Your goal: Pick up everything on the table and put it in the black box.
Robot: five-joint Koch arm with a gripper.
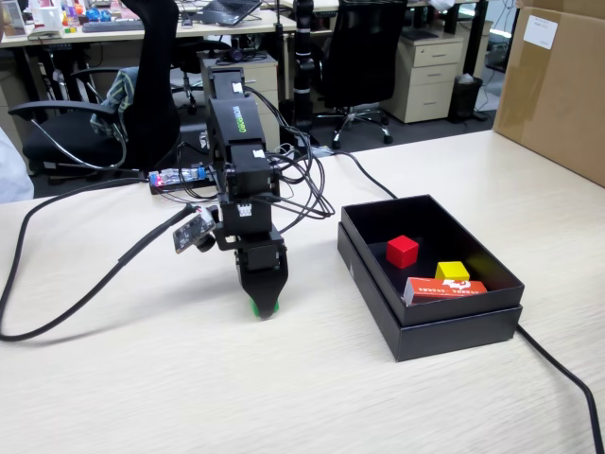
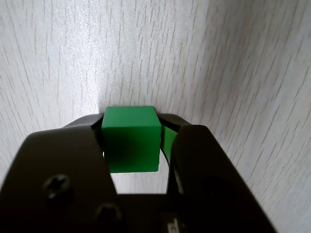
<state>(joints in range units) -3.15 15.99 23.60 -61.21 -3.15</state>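
Note:
The green cube sits between my gripper's two black jaws, which press on its left and right sides. In the fixed view the gripper points straight down at the beige wood-grain table, and only a sliver of the green cube shows at its tip, at table level. The black box stands to the right of the gripper, about a hand's width away, open at the top.
Inside the box lie a red cube, a yellow cube and a flat orange-red packet. A brown cardboard carton stands at the back right. Black cables run across the table's left side and past the box's right corner.

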